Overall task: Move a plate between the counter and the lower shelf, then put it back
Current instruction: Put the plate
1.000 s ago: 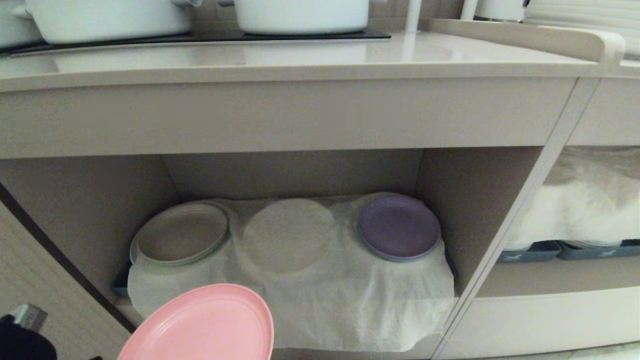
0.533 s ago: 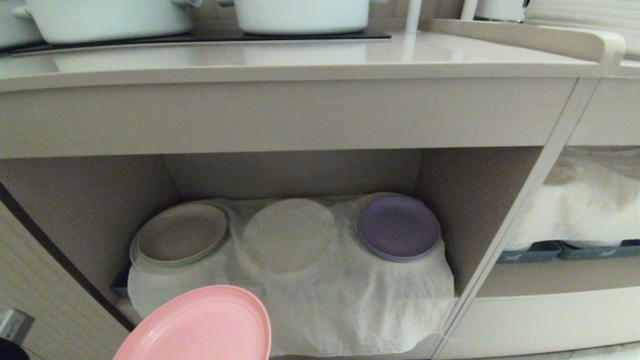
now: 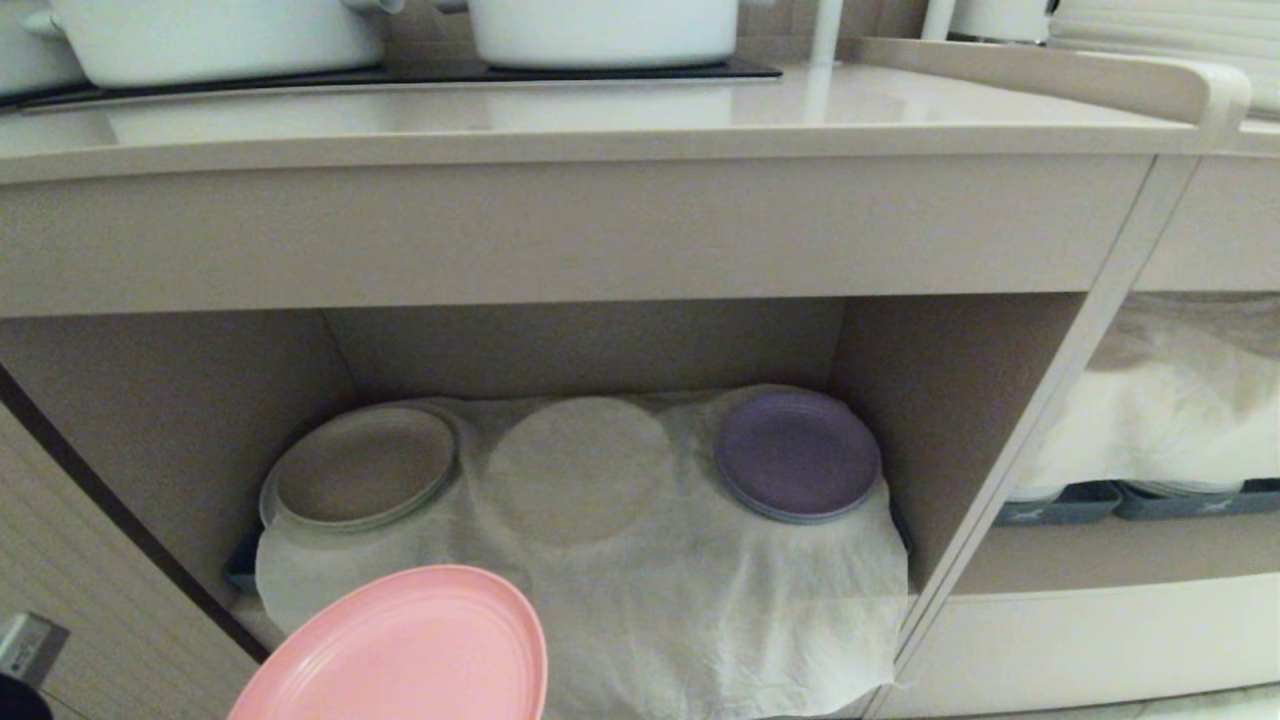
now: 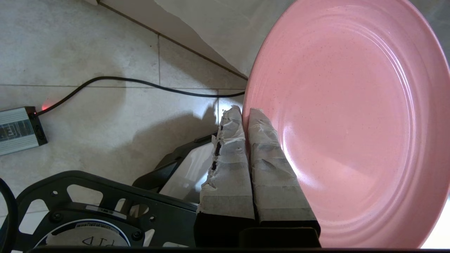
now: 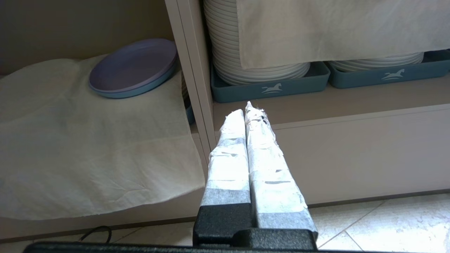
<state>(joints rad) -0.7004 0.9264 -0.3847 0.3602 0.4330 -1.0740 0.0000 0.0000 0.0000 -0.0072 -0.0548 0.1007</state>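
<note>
1. The left tool point(image 4: 246, 114) is clamped on the rim of the pink plate point(image 3: 400, 650), its two taped fingers point(image 4: 267, 154) pinched tight with the edge between them. The plate hangs in the air, low and out in front of the lower shelf point(image 3: 600, 350), over the tiled floor point(image 4: 88, 45) and touching nothing else.

2. The right tool point(image 5: 248, 109) sits idle near the upright between the two cubbies, fingers pressed together and holding nothing.

3. From where I stand, the grip looks like the weak point. It bites only a narrow strip of rim, and the whole plate sticks out to one side. A quick swing could make it pivot or slide free, and it would land on hard tile.

4. The white cloth point(image 3: 700, 600) on the shelf is wrinkled and drapes over the front edge. A plate pushed in low could snag it and drag it, disturbing the purple plate point(image 3: 797, 455) and the pale plates point(image 3: 362, 466) resting on it.

5. If the plate goes up to the tabletop point(image 3: 600, 120) instead, the thick front edge is in the way. Lifting too close could knock the far rim against it and twist the plate out of the fingers.
</note>
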